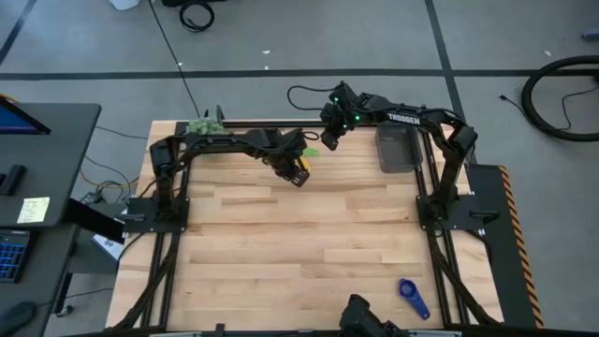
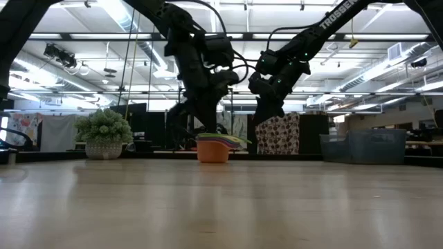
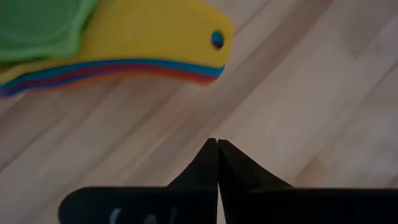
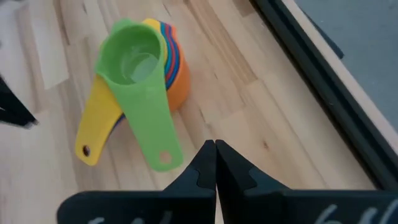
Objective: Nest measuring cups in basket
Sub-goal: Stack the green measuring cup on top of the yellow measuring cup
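A nested stack of cups (image 4: 144,62), green on top and orange at the bottom, sits on the table (image 1: 309,234), mostly hidden overhead by the left gripper (image 3: 217,152), fingers pressed together. The right gripper (image 4: 215,152) is likewise closed and empty. 1 dark blue cup (image 1: 413,298) lies at 5 o'clock; the basket (image 1: 398,148) at 1 o'clock seems empty.

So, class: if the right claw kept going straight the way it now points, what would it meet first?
Probably bare table: the shut right claw points at wood beside the nested measuring cups, apparently just missing the green handle, though depth is unclear.

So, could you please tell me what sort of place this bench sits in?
Probably an open robotics lab or workshop: long ceiling strip lights, a grey floor with cables, and a desk with a keyboard beside the wooden table.
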You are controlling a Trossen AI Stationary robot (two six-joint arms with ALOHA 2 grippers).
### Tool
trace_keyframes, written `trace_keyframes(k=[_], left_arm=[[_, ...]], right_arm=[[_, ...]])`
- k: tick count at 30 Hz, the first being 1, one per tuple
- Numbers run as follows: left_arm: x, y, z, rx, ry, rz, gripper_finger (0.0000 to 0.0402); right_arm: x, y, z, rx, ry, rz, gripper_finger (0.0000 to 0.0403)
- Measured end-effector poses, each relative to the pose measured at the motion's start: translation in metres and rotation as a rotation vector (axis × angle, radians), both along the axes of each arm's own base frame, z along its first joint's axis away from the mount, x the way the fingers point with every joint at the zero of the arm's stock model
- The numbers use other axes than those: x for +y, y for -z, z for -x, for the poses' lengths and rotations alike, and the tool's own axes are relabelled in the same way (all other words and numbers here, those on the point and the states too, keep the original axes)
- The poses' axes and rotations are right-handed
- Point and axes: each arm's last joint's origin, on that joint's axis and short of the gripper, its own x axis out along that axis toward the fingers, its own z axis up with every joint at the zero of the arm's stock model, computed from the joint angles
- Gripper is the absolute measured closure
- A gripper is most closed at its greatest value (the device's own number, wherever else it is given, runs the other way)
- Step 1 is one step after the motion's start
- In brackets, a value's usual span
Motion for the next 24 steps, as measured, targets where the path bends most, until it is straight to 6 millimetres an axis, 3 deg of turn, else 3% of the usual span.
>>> trace_keyframes(k=[8,24], left_arm=[[0.005,0.019,-0.006,0.018,0.015,-0.004,0.0401],[0.014,0.028,-0.008,0.011,0.044,-0.044,0.0402]], right_arm=[[-0.002,0.008,-0.005,-0.009,-0.048,0.025,0.04],[-0.006,0.033,-0.02,-0.05,-0.113,-0.005,0.0401]])
